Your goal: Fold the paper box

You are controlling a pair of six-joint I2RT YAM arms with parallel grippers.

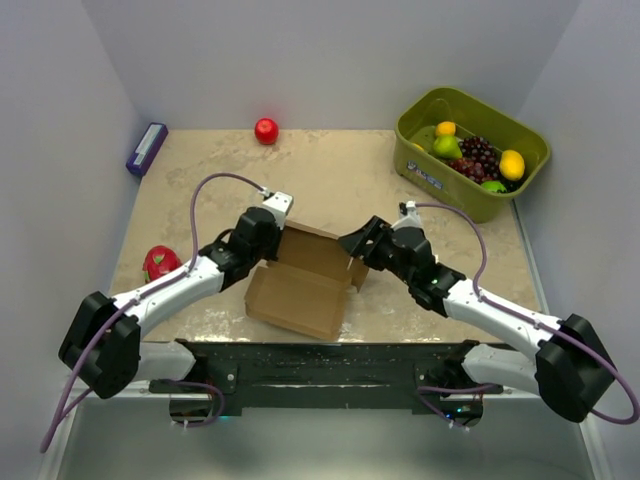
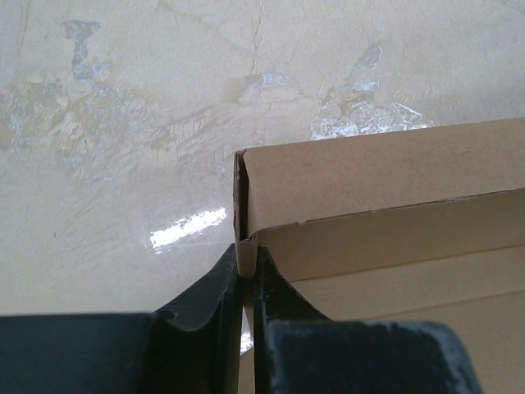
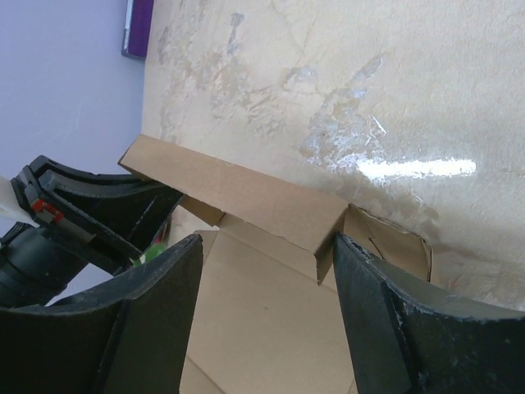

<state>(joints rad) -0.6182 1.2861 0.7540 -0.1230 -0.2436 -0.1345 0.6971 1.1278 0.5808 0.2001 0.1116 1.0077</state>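
The plain brown paper box point(image 1: 300, 275) lies part-folded at the table's near middle, its back wall raised and a large flap spread toward the front. My left gripper point(image 1: 268, 240) is shut on the box's left back corner; in the left wrist view the fingers point(image 2: 223, 287) pinch the folded cardboard edge point(image 2: 243, 246). My right gripper point(image 1: 357, 250) is open at the box's right end. In the right wrist view its fingers point(image 3: 369, 295) straddle the raised wall point(image 3: 246, 197) and the floor panel point(image 3: 262, 328), with a side tab point(image 3: 394, 242) beyond the right finger.
An olive-green bin point(image 1: 470, 152) with fruit stands at the back right. A red apple point(image 1: 266, 130) sits at the back middle, a purple box point(image 1: 146, 148) at the back left, and a red fruit point(image 1: 160, 263) left of my left arm.
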